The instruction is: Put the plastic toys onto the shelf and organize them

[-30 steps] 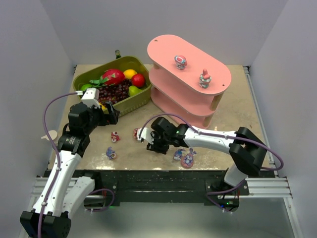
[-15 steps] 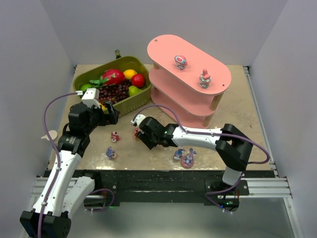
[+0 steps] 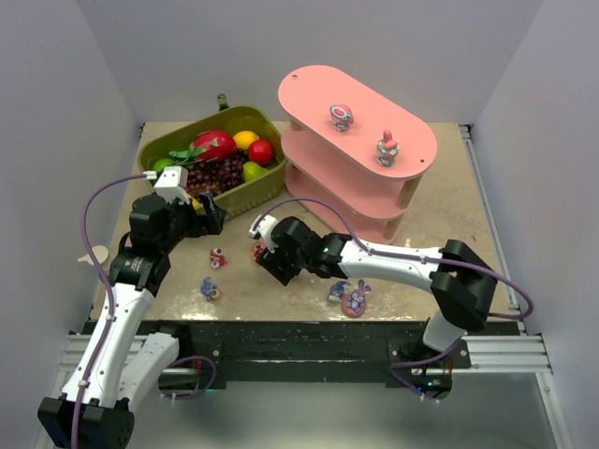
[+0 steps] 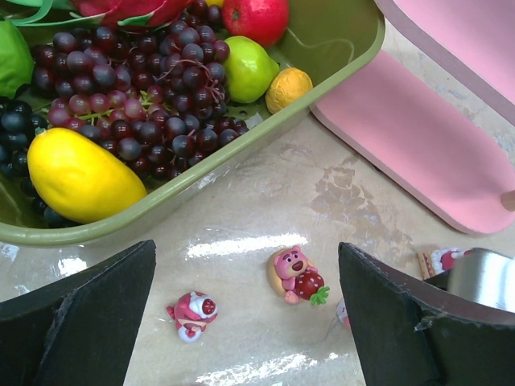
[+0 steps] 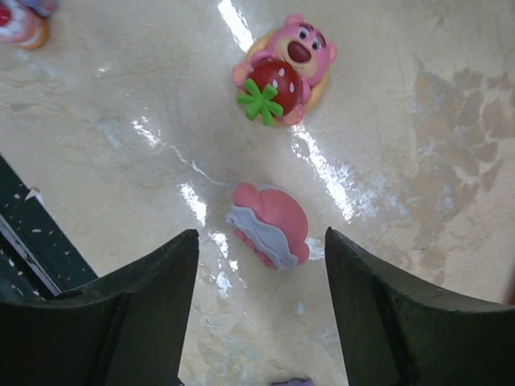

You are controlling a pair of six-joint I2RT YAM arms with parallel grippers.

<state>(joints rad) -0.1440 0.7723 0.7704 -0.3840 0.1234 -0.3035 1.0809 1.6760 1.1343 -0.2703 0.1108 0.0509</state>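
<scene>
Shiny beige table (image 3: 457, 220), plain pale walls (image 3: 281, 37).
My left gripper (image 4: 245, 249) and right gripper (image 5: 259, 235) both gape; the shelf (image 3: 323, 94) mostly hides its lower boards.

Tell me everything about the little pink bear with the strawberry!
The pink bear is a tiny, glossy plastic figurine with round ears, dark eyes and a dark red nose. It hugs a red strawberry with pale specks and a green leafy top; a yellowish disc shows behind it. It lies face up on the shiny beige table, near the green basket. Only the table touches it; a pink-and-white toy lies close by, apart.
</scene>
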